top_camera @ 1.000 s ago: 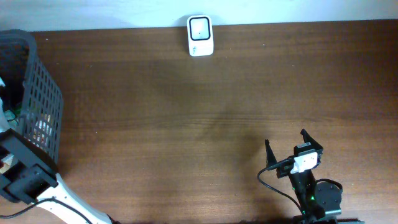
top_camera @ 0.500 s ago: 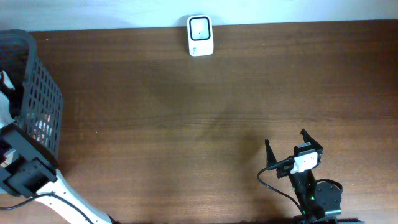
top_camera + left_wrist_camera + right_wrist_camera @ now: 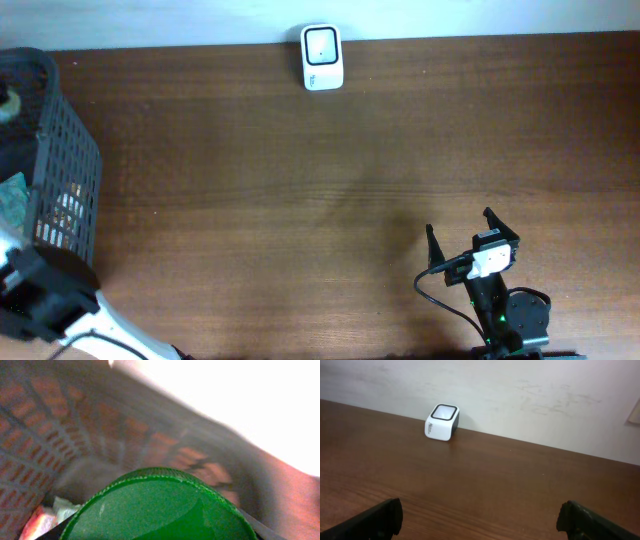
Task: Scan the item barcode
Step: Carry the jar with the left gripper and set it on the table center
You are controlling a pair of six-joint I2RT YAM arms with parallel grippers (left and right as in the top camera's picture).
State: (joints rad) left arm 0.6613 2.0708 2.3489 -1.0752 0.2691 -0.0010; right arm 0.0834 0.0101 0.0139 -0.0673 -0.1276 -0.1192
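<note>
Left claw: its fingers do not show clearly in the left wrist view. Only dark slivers sit at the foot of the frame, but it grips the item.

Filling that view directly under the claw is the item's green lid (image 3: 160, 505), round with a finely ribbed edge. It is held in the claw, being lifted out of the basket (image 3: 70, 160), whose mesh wall rises behind it, with wrapped goods lying below it.

Handling, as judged: the lid looks like rigid moulded plastic, so it should take a firm squeeze without yielding. Its top is glossy, and the ribbed rim offers the surer hold, taken across its width. The body below is hidden, so weight and barcode position cannot be stated. A side label is likely.

Left arm (image 3: 45, 285): it rises from the bench's (image 3: 300, 180) near-left corner and is lifting up out of the basket.

Right claw (image 3: 459, 224): spread wide and empty, low over the bench. It faces the scanner (image 3: 322, 58), which stands well apart at the far edge.
</note>
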